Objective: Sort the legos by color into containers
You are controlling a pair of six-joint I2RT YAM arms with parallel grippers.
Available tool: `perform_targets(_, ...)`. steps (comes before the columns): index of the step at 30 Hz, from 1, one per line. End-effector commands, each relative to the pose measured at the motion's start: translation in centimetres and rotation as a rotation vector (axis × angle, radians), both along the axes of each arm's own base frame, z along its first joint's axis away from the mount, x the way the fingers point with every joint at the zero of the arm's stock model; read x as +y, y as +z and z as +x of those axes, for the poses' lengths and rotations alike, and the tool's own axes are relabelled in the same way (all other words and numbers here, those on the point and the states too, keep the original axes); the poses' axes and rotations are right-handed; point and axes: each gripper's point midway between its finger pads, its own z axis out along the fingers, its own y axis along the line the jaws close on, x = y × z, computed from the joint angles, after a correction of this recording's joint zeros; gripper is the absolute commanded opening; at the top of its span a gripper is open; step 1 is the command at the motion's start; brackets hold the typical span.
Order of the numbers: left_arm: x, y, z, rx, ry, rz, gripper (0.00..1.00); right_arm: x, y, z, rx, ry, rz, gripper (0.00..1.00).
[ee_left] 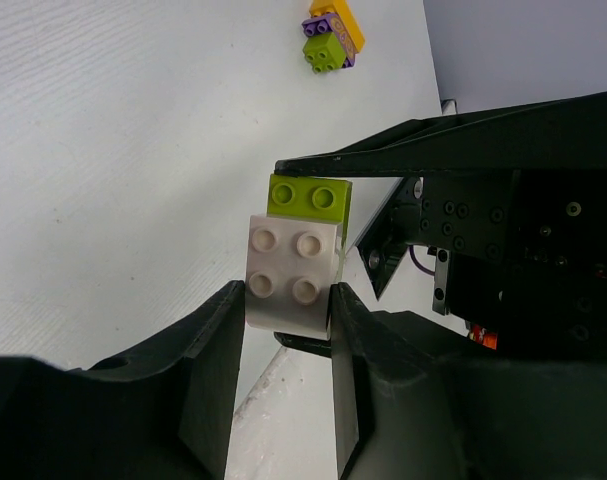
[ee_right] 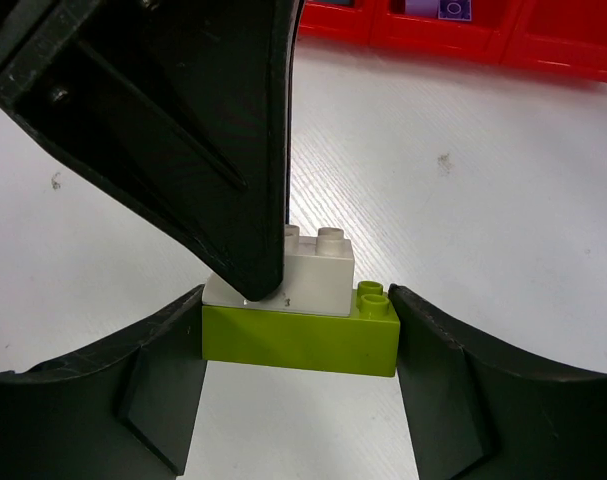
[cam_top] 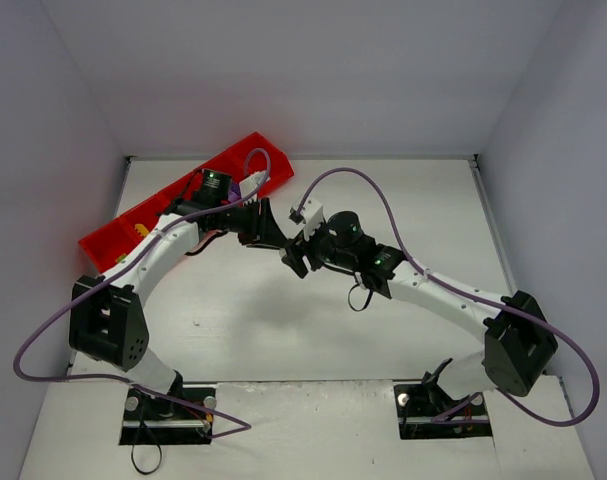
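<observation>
A white lego (ee_left: pixel 291 272) sits stacked on a longer lime green lego (ee_left: pixel 309 195), held well above the table between both arms. My left gripper (ee_left: pixel 288 305) is shut on the white lego's two sides. In the right wrist view my right gripper (ee_right: pixel 298 305) is opening around the ends of the green lego (ee_right: pixel 298 338), with the white lego (ee_right: pixel 318 275) on top and a left finger (ee_right: pixel 203 130) coming down onto it. From above, the left gripper (cam_top: pixel 280 240) and right gripper (cam_top: pixel 297 256) meet mid-table and hide both bricks. The red tray of containers (cam_top: pixel 108 240) lies at the far left.
A small stack of purple, lime green and yellow-orange legos (ee_left: pixel 331 38) rests on the white table beyond the grippers. The red tray (ee_right: pixel 543 45) holds a purple brick (ee_right: pixel 438 8) in one compartment and a yellow piece (cam_top: pixel 141 230) in another. Purple cables loop over both arms.
</observation>
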Motion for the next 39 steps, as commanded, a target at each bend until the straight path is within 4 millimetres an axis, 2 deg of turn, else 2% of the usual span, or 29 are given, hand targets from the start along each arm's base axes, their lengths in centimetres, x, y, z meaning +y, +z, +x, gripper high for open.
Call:
perform_targets(1, -0.6, 3.4, 0.5, -0.123, -0.036, -0.067, 0.0, 0.2, 3.3, 0.9, -0.078, -0.031, 0.081, 0.63)
perform_targets(5, -0.6, 3.2, 0.7, -0.115, -0.035, -0.064, 0.0, 0.1, 3.3, 1.0, -0.08, -0.036, 0.077, 0.67)
perform_targets(7, -0.6, 3.3, 0.6, -0.115, -0.034, -0.064, 0.0, 0.2, 3.3, 1.0, -0.078, -0.035, 0.075, 0.75)
perform_targets(9, -0.6, 3.3, 0.7, -0.117, -0.034, -0.065, 0.0, 0.2, 3.1, 1.1, -0.075, -0.035, 0.072, 0.77)
perform_targets(30, -0.4, 3.3, 1.8, -0.13, -0.019, -0.038, 0.0, -0.5, 1.3, 1.2, -0.059, -0.05, 0.004, 0.79)
perform_targets(32, -0.4, 3.3, 1.8, -0.129, -0.021, -0.037, 0.0, -0.5, 1.1, 1.3, -0.058, -0.054, 0.0, 0.77)
perform_targets(39, -0.4, 3.0, 1.8, -0.121, -0.023, -0.033, 0.0, -0.2, 1.0, 1.7, -0.069, -0.052, -0.006, 0.58)
